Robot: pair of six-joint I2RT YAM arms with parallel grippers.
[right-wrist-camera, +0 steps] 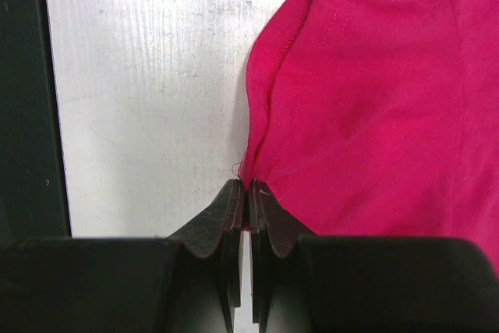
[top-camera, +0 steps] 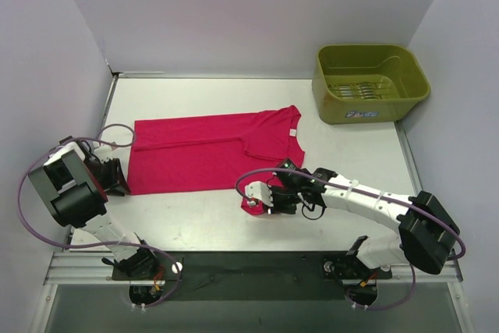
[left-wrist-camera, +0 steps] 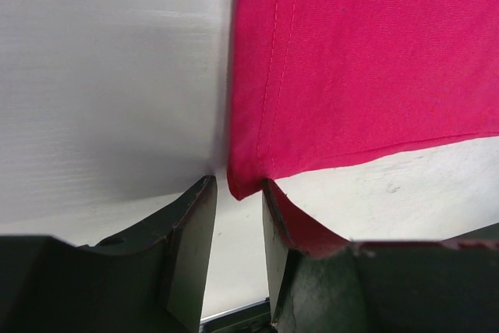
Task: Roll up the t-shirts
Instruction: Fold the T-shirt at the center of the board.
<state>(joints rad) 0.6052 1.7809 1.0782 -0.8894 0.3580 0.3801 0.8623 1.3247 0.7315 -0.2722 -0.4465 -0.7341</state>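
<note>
One magenta-red t-shirt (top-camera: 210, 150) lies flat across the table, folded lengthwise, with its neck and white label toward the right. My left gripper (top-camera: 118, 178) sits at its near-left hem corner. In the left wrist view the jaws (left-wrist-camera: 238, 185) stand apart, the t-shirt's (left-wrist-camera: 366, 60) corner pokes in between the tips, and the red cloth is reflected on the right finger (left-wrist-camera: 300, 228). My right gripper (top-camera: 259, 197) is at the near sleeve (top-camera: 253, 208). It is shut (right-wrist-camera: 248, 186), pinching the edge of the red fabric (right-wrist-camera: 374, 115) between its tips.
An olive-green plastic tub (top-camera: 366, 83) stands at the back right corner, with a label on its outer front side. White walls close in the left, back and right sides. The table's dark front rail (top-camera: 234, 267) runs between the two arm bases.
</note>
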